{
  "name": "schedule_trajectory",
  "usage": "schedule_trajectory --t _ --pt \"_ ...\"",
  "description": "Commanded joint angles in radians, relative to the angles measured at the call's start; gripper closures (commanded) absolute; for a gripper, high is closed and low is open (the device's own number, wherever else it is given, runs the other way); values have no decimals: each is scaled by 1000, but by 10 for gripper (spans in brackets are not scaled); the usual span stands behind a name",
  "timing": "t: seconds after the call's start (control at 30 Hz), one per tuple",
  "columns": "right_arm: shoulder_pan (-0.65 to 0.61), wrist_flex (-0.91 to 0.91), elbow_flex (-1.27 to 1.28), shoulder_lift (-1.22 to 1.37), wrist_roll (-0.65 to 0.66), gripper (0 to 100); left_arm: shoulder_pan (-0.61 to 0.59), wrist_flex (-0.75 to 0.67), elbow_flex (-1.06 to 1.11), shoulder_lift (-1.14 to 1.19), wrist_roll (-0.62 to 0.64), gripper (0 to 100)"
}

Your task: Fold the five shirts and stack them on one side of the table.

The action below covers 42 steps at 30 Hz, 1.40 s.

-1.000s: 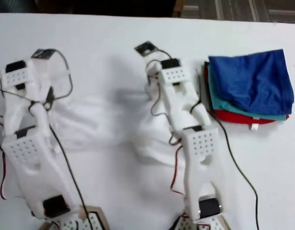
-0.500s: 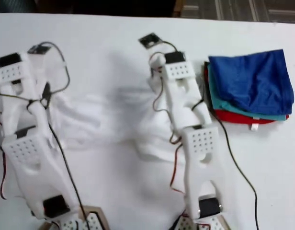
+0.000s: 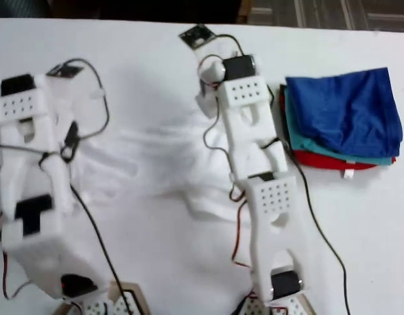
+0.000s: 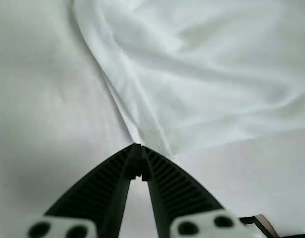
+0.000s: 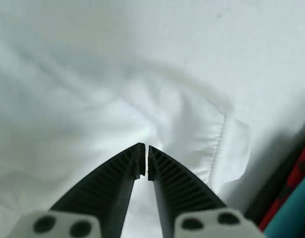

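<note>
A white shirt (image 3: 156,164) lies crumpled on the white table (image 3: 123,46) between my two arms. In the left wrist view my left gripper (image 4: 137,168) is shut on the hemmed edge of the white shirt (image 4: 207,74). My right gripper (image 5: 145,163) is shut on a fold of the white shirt (image 5: 93,99), close to a stitched hem. At the right of the table sits a stack of folded shirts with a blue shirt (image 3: 343,108) on top, then a teal shirt (image 3: 307,143) and a red shirt (image 3: 326,162), with a dark edge at its left side.
The right arm (image 3: 254,131) stands just left of the stack, whose red and teal edges (image 5: 296,198) show close to the right gripper. Loose cables (image 3: 90,216) trail along both arms. The arm bases (image 3: 274,295) sit at the near edge.
Both arms have risen and moved toward the far edge with the white shirt held. The cloth between them is pulled out wider and flatter.
</note>
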Motion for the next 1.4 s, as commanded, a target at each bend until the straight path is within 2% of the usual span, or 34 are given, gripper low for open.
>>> schedule_trajectory --t 0.0,0.1,0.23,0.47,0.53,0.8,0.97,1.07,1.23,1.37 --pt "-8 24 -40 -116 -8 980 12 -150 283 -195 6 976" --pt "-8 25 -12 -165 -8 980 17 -285 463 -250 3 976" --pt "-25 25 169 -278 -9 980 20 -397 610 -255 3 976" --pt "-44 -2 598 -545 -5 979 -18 -582 723 -256 -3 976" --pt "-35 -62 747 -604 -3 979 -38 -588 730 -256 -54 976" --pt "-15 -466 1370 -760 -2 979 -138 -588 684 -256 -229 976" --pt "-8 -607 1534 -766 -2 979 -169 -571 630 -256 -262 976" --pt "8 -619 1559 -750 -2 979 -164 -482 582 -261 -256 976" --pt "56 -618 1557 -751 -2 979 -107 -222 509 -262 -172 976" --pt "68 -618 1556 -751 -2 979 -74 -173 533 -261 -83 976"
